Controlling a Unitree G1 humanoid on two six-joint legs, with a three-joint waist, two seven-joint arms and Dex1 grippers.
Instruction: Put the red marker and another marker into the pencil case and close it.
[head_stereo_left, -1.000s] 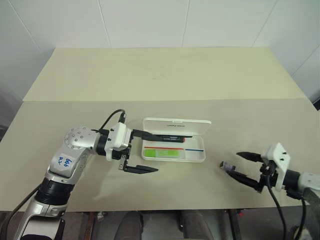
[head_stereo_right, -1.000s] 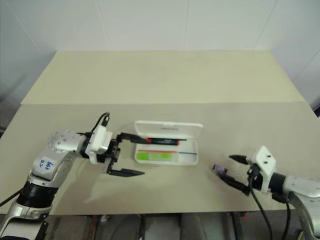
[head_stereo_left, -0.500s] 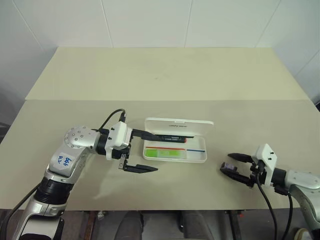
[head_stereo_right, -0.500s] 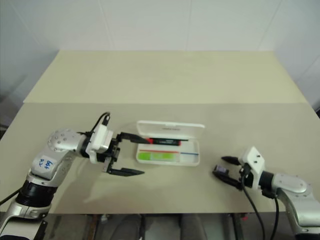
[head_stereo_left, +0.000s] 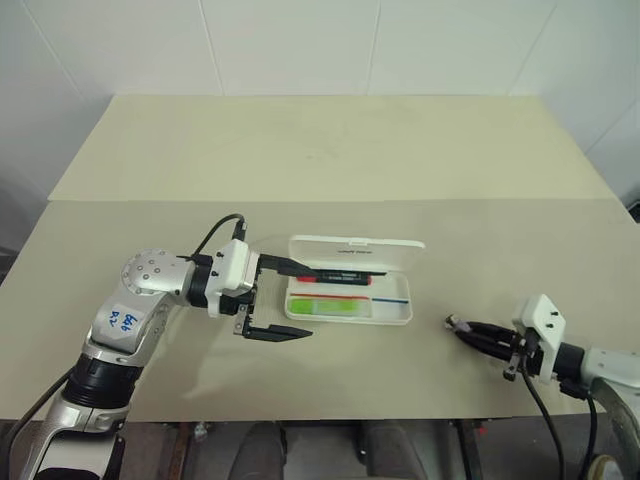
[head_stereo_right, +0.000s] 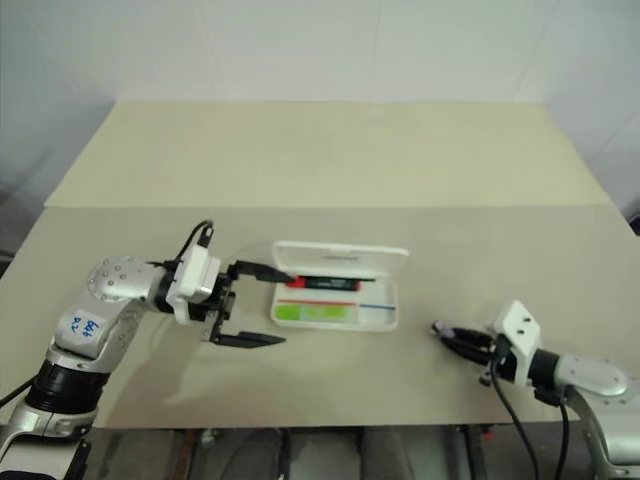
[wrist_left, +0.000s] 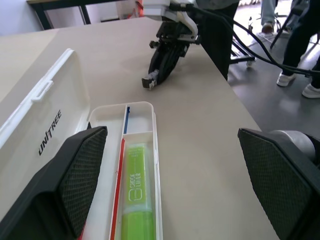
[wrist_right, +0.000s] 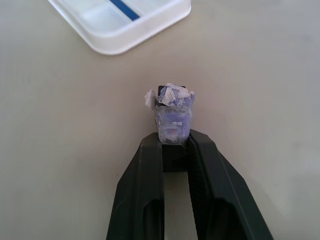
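Beige counter, white tiled wall behind.

Pencil case lies open near the counter's middle, lid tilted up on the far side, small black lettering on it. Red and blue lines run inside the tray.

Lime-green highlighter lies flat in the near compartment of the case, lengthwise along the tray; in the left wrist view it sits snug between the divider and the near wall.

Red marker, black barrel with red end, lies lengthwise along the back of the case, just under the raised lid.

Left pincer hangs at the case's left end, released, the two black fingers spread wide. Upper finger reaches over the case's left end near the marker's tip; whether it touches, cannot tell. Lower finger sits over bare counter, just in front of the case.

Right pincer rests low on the counter, well to the right of the case, clenched on a small dark stubby cylinder with a torn purple label; the piece juts past the fingertips toward the case's corner.
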